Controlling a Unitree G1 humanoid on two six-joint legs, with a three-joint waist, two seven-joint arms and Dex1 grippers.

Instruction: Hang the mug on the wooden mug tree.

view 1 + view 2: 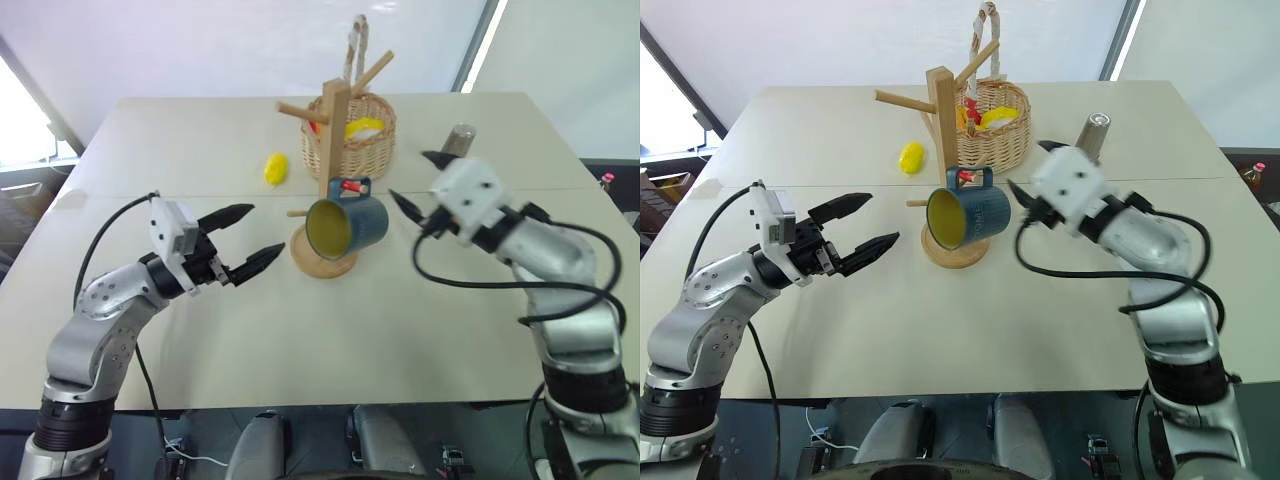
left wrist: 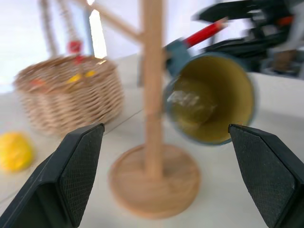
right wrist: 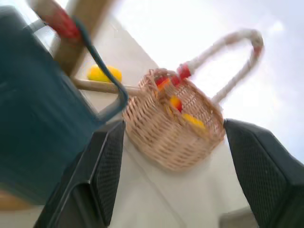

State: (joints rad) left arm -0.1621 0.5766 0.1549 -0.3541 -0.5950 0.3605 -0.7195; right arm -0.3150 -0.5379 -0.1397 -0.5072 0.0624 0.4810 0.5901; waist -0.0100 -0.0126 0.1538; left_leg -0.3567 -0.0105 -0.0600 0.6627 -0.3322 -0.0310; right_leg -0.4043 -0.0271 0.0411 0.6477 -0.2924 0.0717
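Mug [image 1: 350,226] on tree peg [image 1: 335,150]

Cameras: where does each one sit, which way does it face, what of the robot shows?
Head stereo pair: above, looking forward and down at the table; both arms show, left gripper and right gripper flanking the mug hanging on the wooden mug tree.
Left wrist: low, along its fingers at tree and mug mouth.
Right wrist: along its fingers past the mug toward the wicker basket.
Shared: mug, tree, basket.
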